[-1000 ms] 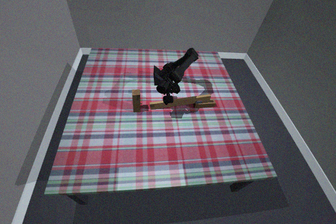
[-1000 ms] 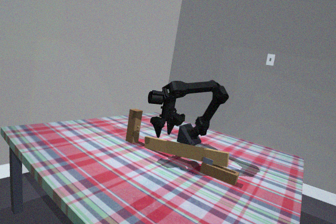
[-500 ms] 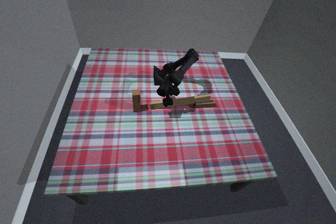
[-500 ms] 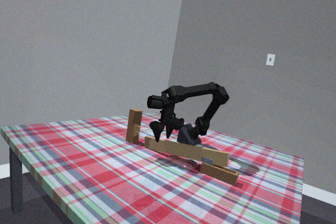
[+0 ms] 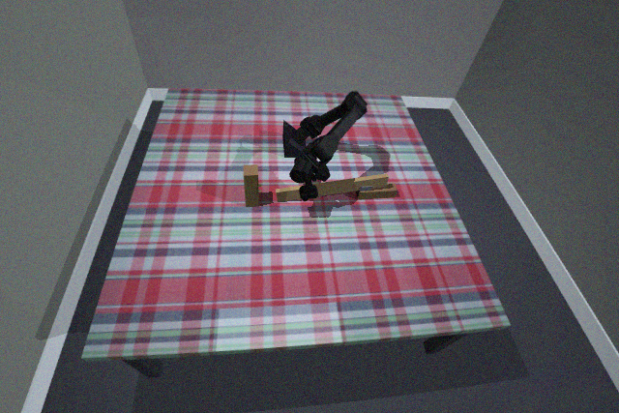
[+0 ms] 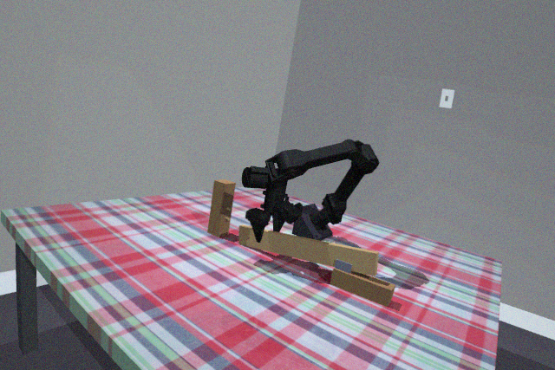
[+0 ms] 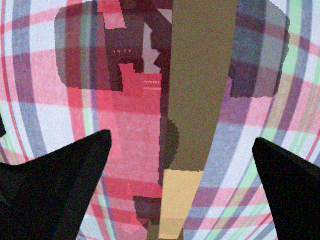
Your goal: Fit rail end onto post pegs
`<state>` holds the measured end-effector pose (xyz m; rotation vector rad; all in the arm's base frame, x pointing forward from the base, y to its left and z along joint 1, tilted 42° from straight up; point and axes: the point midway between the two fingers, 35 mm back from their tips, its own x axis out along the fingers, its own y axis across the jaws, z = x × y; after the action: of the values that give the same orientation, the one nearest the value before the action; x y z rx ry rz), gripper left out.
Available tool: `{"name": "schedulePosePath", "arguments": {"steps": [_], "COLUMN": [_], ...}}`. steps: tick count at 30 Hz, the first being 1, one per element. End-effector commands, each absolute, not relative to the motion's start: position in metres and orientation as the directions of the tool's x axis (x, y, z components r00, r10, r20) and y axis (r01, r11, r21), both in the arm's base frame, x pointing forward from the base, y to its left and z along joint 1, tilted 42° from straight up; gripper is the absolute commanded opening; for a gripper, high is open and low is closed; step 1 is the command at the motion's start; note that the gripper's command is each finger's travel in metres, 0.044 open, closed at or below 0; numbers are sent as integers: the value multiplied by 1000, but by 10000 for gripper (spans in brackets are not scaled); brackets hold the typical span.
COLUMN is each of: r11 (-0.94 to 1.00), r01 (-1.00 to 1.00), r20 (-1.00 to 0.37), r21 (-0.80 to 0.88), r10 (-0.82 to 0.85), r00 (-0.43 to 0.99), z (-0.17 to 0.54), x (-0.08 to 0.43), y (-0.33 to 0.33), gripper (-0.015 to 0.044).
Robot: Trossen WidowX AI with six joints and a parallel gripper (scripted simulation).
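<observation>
The long wooden rail (image 5: 339,187) (image 6: 304,247) (image 7: 200,100) slopes from the low footboard block (image 5: 382,193) (image 6: 361,286) down to its near end, which is low at the table. Its far end is at the grey bracket (image 6: 342,266) on that block. The upright wooden post (image 5: 251,186) (image 6: 220,209) stands beyond the near end, with a gap between them. Its pegs show faintly in the exterior view, on the side facing the rail. My gripper (image 5: 310,187) (image 6: 268,235) (image 7: 182,138) is open and empty, pointing down, one finger on each side of the rail near its near end.
The arm's base (image 5: 291,140) (image 6: 311,223) stands on the table behind the rail. The arm arches up and back from it. A plaid cloth pattern covers the table (image 5: 275,288) (image 6: 179,294). Shadows of the arm and gripper fall around the rail.
</observation>
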<state>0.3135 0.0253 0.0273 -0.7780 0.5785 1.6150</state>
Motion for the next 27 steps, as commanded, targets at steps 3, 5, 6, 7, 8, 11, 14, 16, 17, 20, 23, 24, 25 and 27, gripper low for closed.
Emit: {"name": "schedulePosePath", "arguments": {"steps": [3, 5, 6, 7, 8, 11, 14, 16, 17, 20, 23, 24, 25, 27], "r11": [-182, -182, -182, -182, -182, -182, -182, -182, -182, -182, -182, -182, -182, -182], "r01": [-982, -982, -982, -982, -982, -982, -982, -982, -982, -982, -982, -982, -982, -982], "r20": [-750, -750, -750, -750, -750, -749, -749, -749, -749, -749, -749, -749, -749, -749], "r21": [-42, -42, -42, -42, -42, -42, -42, -42, -42, -42, -42, -42, -42, -42], "r10": [655, 655, 656, 656, 656, 656, 656, 656, 656, 656, 656, 656, 656, 656], "r00": [-89, -90, -90, -90, -90, -90, -90, -90, -90, -90, -90, -90, -90, -90], "z": [20, 18, 17, 16, 14, 11, 11, 11, 11, 11, 11, 11, 11, 11], "x": [311, 311, 311, 310, 310, 309, 309, 309, 309, 309, 309, 309, 309, 309], "y": [33, 35, 36, 37, 38, 41, 42, 42, 42, 42, 42, 42, 42, 42], "gripper": [440, 440, 440, 440, 440, 440, 414, 361, 335, 256, 177, 151, 125, 72]}}
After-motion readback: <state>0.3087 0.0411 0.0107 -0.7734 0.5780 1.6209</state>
